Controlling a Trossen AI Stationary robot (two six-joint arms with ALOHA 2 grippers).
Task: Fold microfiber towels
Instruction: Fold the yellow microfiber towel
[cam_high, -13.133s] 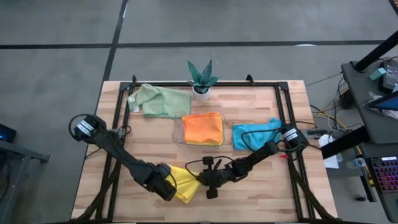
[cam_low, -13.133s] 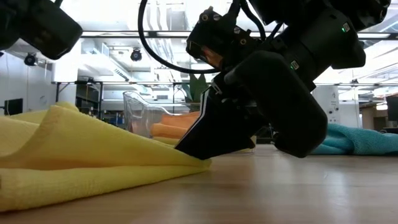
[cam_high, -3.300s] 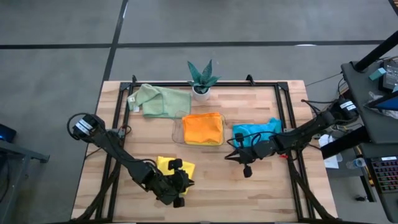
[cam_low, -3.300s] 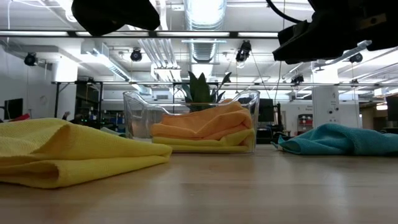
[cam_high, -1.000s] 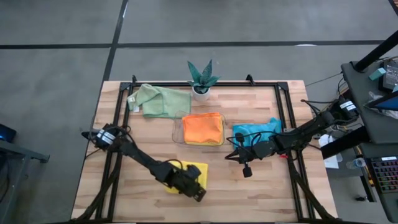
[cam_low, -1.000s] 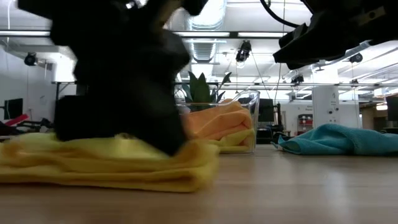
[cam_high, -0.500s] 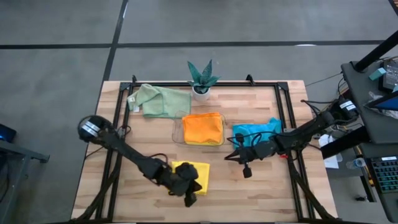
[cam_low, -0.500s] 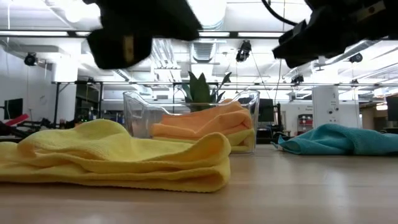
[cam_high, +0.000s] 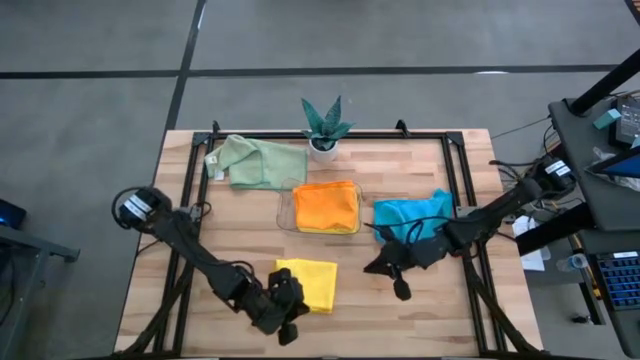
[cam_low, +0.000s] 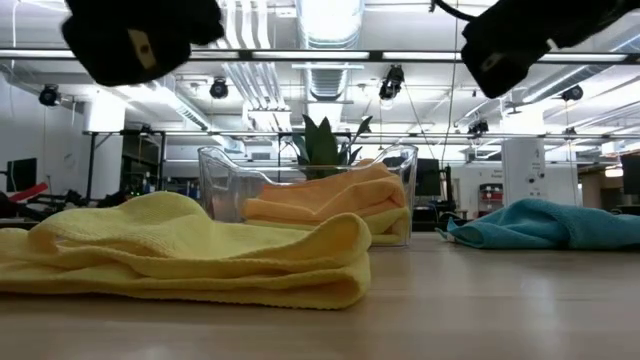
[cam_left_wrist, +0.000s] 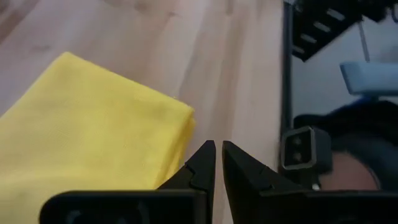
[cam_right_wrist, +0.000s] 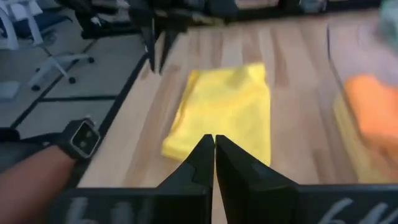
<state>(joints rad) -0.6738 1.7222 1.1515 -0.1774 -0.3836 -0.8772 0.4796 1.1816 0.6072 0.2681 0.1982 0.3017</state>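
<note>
On the wooden table (cam_high: 240, 225), folded yellow towel (cam_high: 309, 282) lies flat; both grippers closed, empty.

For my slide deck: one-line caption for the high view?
Folded yellow towel lies on the table beside the shut left gripper; right gripper hovers, shut, near the teal towel.

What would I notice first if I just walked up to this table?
Probably the bright folded yellow microfiber towel lying near the front of the wooden table, with the left gripper shut beside it. Behind it, an orange towel sits in a clear plastic tray mid-table, and a small green potted plant stands at the back edge.
</note>
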